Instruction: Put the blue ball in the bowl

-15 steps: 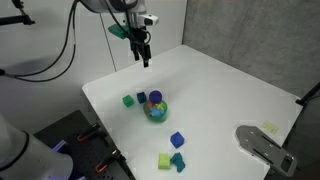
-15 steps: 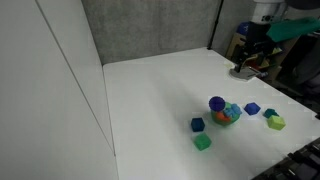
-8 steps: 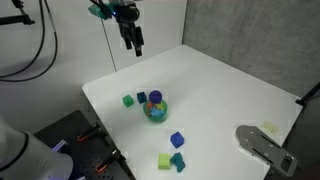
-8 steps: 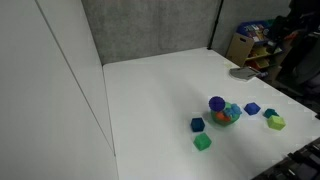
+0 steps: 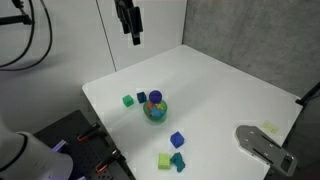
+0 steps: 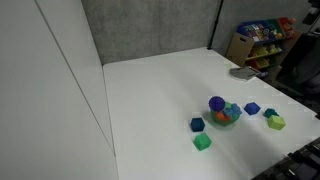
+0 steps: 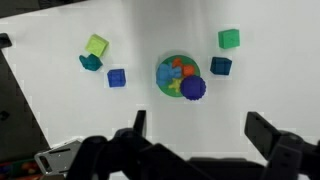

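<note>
The dark-blue ball (image 7: 192,88) rests on the edge of the green-teal bowl (image 7: 172,72), which holds small orange and blue objects. Both stand on the white table and show in both exterior views: the ball (image 5: 155,98) (image 6: 216,103) and the bowl (image 5: 155,112) (image 6: 229,117). My gripper (image 7: 200,130) is open and empty, high above the table, looking straight down on them. In an exterior view the gripper (image 5: 136,40) hangs far above the table's back edge. It is out of frame in the exterior view that shows the shelf.
Small blocks lie around the bowl: a green block (image 5: 128,100), a dark-blue block (image 5: 142,97), a blue cube (image 5: 177,139), and lime (image 5: 164,160) and teal (image 5: 179,160) blocks near the front edge. A grey object (image 5: 262,145) lies at the table's corner.
My gripper has risen up and away from the table and left the frame of one exterior view. The ball, the bowl and the blocks have not moved.
</note>
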Robot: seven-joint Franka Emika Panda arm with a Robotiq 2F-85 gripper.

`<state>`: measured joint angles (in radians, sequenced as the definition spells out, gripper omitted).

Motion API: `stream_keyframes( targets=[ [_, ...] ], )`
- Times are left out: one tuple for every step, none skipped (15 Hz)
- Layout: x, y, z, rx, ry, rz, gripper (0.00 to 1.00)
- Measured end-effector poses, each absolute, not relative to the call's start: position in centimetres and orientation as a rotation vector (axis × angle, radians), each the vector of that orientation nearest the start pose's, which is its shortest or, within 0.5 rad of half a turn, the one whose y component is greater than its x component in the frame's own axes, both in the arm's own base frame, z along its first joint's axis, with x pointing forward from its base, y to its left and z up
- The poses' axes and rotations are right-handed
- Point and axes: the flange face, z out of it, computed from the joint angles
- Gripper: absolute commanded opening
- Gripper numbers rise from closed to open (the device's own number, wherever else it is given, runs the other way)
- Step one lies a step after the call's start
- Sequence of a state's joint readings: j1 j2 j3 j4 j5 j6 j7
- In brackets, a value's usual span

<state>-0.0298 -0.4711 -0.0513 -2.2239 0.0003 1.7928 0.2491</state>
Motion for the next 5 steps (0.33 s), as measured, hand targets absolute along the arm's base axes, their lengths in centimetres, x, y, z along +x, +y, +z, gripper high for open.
stream_keyframes(
  targets=[
    [41.33,-4.01,56.22,-3.064,0.511,-0.06,1.0],
    [41.32,-4.2,56.31,-3.061,0.513,-0.06,1.0],
    [41.29,-4.22,56.27,-3.062,0.509,-0.054,1.0],
    [41.29,-4.18,56.18,-3.063,0.507,-0.05,1.0],
    [41.29,-4.15,56.09,-3.064,0.507,-0.047,1.0]
  ],
)
